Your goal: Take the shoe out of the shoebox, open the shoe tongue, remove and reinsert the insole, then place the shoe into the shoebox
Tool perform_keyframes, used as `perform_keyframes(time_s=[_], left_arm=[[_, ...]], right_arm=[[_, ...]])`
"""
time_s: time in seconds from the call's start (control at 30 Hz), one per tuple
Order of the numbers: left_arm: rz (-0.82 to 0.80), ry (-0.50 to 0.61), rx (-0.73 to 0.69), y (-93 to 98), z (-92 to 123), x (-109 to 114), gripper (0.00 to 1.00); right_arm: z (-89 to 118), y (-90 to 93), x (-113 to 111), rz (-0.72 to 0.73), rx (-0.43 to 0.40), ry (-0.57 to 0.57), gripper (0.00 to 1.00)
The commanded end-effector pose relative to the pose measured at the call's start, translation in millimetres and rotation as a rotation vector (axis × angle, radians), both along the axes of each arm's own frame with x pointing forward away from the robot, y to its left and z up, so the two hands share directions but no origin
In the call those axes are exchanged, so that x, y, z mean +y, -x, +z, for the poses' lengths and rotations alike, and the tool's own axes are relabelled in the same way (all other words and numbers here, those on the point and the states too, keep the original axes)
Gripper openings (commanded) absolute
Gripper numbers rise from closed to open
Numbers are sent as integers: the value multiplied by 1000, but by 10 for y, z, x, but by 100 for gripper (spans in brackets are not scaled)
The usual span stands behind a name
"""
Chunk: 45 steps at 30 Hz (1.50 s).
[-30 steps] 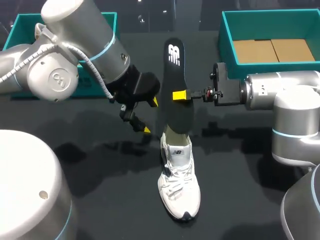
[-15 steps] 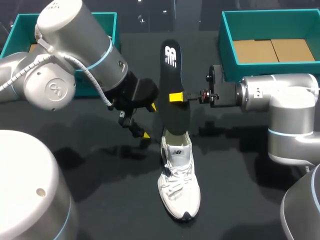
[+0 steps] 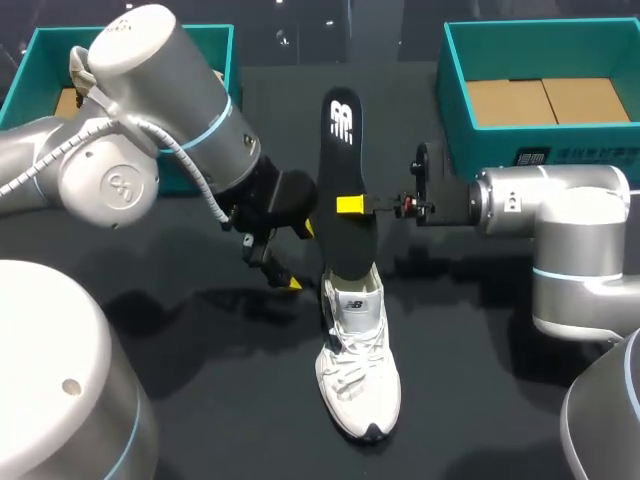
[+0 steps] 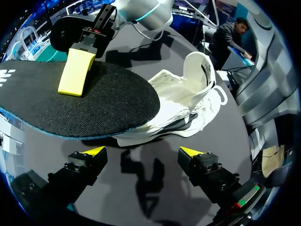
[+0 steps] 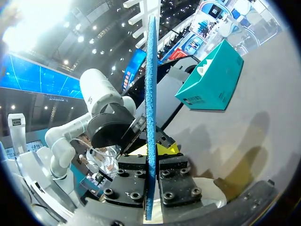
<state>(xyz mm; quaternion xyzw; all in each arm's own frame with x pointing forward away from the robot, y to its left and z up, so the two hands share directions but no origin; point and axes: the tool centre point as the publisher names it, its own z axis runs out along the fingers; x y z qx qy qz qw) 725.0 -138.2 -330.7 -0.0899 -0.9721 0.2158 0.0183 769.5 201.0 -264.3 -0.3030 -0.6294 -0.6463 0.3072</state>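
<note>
Over the dark bench [image 3: 470, 360], the right arm [image 3: 560, 215] is being held level, near the teal shoebox [image 3: 447, 100]. The white mesh shoe [image 3: 358, 370] is lying on the bench. The flat black insole [image 3: 345, 170] is being pinched at mid-length by the right hand [image 3: 350, 205], lower end at the shoe's collar. The left hand [image 4: 142, 153] is being held spread wide beside the shoe, empty.

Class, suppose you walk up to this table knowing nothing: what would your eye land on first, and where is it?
The long black insole stands out most, held up over mid-table by the right pincer, which is shut on it. Its lower end meets the heel opening of the white shoe lying toward the near edge, with the left pincer open beside that heel. A teal shoebox sits at the far right.
</note>
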Motion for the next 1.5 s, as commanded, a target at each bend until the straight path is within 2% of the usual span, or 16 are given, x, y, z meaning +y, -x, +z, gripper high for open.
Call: perform_keyframes(time_s=[0.03, 0.3, 0.6, 1.0, 1.27, 1.5], left_arm=[[1, -3, 8, -39, -118, -71, 100], [-21, -23, 9, 11, -216, -120, 100], [-19, -19, 15, -35, -257, -140, 100], [-41, -34, 13, -28, -295, -211, 100], [-41, -34, 13, -28, -295, -211, 100], [-41, -34, 13, -28, -295, -211, 100]], right_arm=[[-64, -35, 20, 10, -3, -15, 0], [-101, -76, 34, 19, -12, -32, 0], [-109, -101, 20, 20, -32, -38, 0], [-125, -62, -9, 6, -37, -34, 0], [-156, -56, -8, -15, -78, -30, 0], [-146, -65, -33, -52, -104, 19, 0]])
